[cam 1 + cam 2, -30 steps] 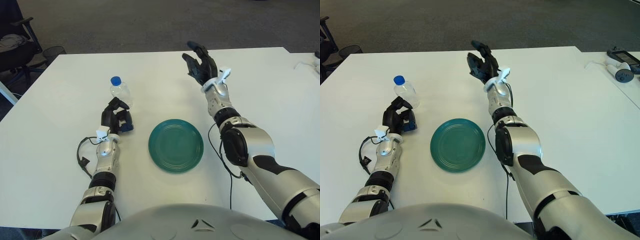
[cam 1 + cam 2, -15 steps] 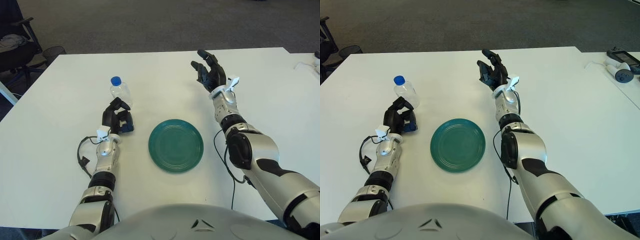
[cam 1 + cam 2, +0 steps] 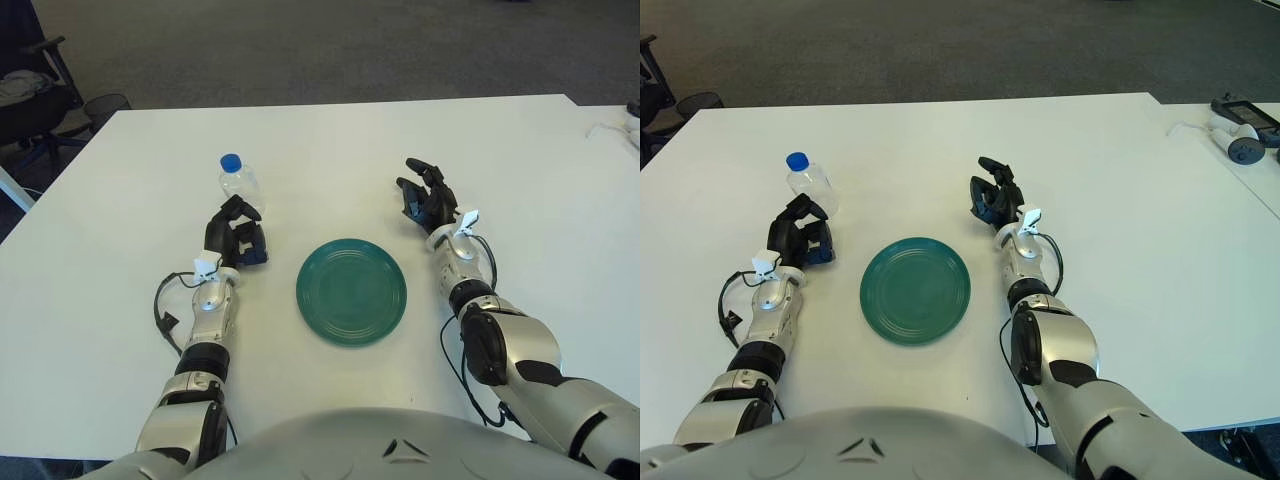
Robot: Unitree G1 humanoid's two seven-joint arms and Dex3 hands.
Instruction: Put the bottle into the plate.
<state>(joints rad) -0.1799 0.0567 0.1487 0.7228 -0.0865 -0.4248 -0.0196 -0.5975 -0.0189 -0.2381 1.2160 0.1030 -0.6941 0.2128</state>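
A clear plastic bottle (image 3: 239, 183) with a blue cap stands upright on the white table (image 3: 300, 140), left of centre. Directly in front of it and a little apart is my left hand (image 3: 237, 232), its fingers loosely curled around nothing. The round teal plate (image 3: 351, 291) lies flat, to the right of that hand and nearer to me than the bottle. Well beyond the plate's far right edge is my right hand (image 3: 427, 198), fingers relaxed and holding nothing.
A white and grey device (image 3: 1242, 137) with a cable lies on the far right of the table. Off the table's far-left corner are a black chair (image 3: 35, 95) and a mesh bin (image 3: 106, 104).
My right hand has drawn back from the far middle of the table and come down beyond the plate's far right edge. The left hand, bottle and plate have not moved.
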